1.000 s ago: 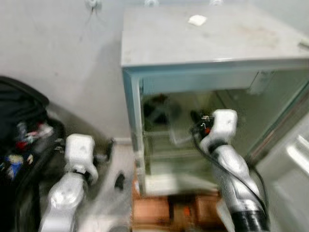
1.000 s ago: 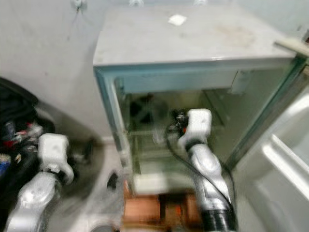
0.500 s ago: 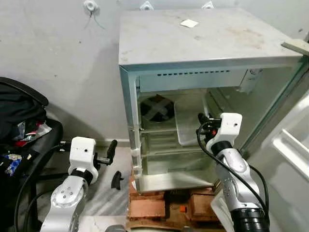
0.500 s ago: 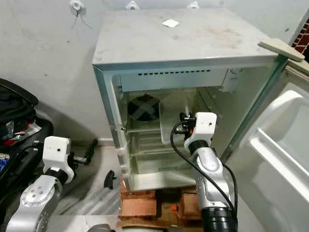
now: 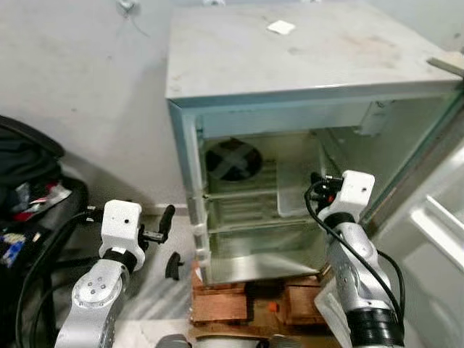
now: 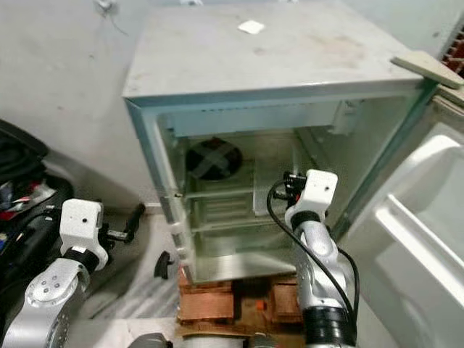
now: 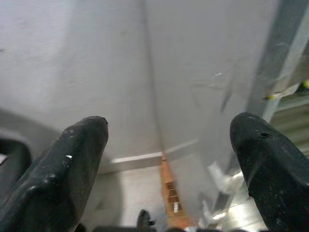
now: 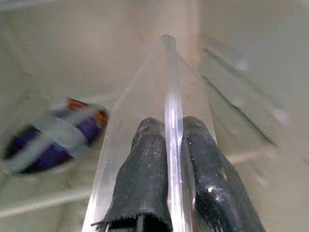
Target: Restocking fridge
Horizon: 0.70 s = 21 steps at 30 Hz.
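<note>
At centre right, the right claw (image 8: 166, 145) pinches the clear plastic tray (image 5: 297, 192) inside the open white fridge (image 5: 290, 65); next, probably seat it. The left claw (image 7: 169, 159) gapes empty.

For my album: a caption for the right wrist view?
Right pincer shut on the clear tray's edge inside the fridge.

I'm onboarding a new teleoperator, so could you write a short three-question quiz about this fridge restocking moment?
1. True or false: the right gripper is clamped on the edge of a clear plastic tray.
2. How do the left gripper's fingers stand: A) spread apart, holding nothing; B) shut on a bottle?
3. What props up the fridge?

Key: 1 true; 2 A; 3 wooden blocks.
</note>
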Available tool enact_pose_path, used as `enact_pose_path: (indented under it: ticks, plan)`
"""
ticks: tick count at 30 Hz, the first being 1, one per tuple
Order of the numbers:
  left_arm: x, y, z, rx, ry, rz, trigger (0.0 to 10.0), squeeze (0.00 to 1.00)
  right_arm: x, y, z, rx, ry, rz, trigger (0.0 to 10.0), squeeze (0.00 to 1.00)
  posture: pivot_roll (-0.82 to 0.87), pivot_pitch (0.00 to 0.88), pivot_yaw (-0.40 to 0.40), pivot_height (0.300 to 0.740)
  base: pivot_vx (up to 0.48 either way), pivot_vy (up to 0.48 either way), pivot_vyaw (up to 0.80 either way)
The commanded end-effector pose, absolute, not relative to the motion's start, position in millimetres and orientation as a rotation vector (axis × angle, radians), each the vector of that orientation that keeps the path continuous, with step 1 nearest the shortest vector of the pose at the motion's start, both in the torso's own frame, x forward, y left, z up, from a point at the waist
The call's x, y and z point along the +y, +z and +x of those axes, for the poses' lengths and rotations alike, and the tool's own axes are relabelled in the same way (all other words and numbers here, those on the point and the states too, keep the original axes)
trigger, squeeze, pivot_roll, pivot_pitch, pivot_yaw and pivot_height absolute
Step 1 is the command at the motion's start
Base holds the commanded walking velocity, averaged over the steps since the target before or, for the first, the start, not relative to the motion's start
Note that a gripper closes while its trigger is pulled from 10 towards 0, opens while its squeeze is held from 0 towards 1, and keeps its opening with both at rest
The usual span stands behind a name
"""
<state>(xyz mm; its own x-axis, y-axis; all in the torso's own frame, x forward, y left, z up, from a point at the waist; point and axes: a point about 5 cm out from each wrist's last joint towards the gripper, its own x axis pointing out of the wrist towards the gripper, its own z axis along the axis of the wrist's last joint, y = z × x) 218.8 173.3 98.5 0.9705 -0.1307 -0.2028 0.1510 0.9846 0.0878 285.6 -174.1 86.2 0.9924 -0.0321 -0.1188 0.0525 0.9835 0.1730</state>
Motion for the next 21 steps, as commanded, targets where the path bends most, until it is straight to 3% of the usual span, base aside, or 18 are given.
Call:
enact_pose_path:
  ticks: [1, 10, 17, 21]
  plan:
    - [175, 101, 218, 0.194, -0.143, 0.109, 10.0, 0.00, -176, 91, 284, 0.100, -0.032, 0.168, 10.0, 0.00, 0.15, 0.037, -0.001, 0.740, 0.000, 0.000, 0.00]
    - [186, 94, 194, 0.218, -0.069, 0.103, 10.0, 0.00, -177, 86, 261, 0.131, -0.020, 0.152, 10.0, 0.00, 0.14, 0.031, -0.026, 0.740, 0.000, 0.000, 0.00]
    - [184, 94, 193, 0.215, -0.063, 0.094, 10.0, 0.00, -173, 90, 262, 0.134, -0.001, 0.145, 10.0, 0.00, 0.13, 0.029, -0.034, 0.740, 0.000, 0.000, 0.00]
    - [185, 94, 193, 0.207, -0.050, 0.093, 10.0, 0.00, -174, 90, 261, 0.136, 0.000, 0.143, 10.0, 0.00, 0.13, 0.029, -0.033, 0.740, 0.249, 0.000, 0.00]
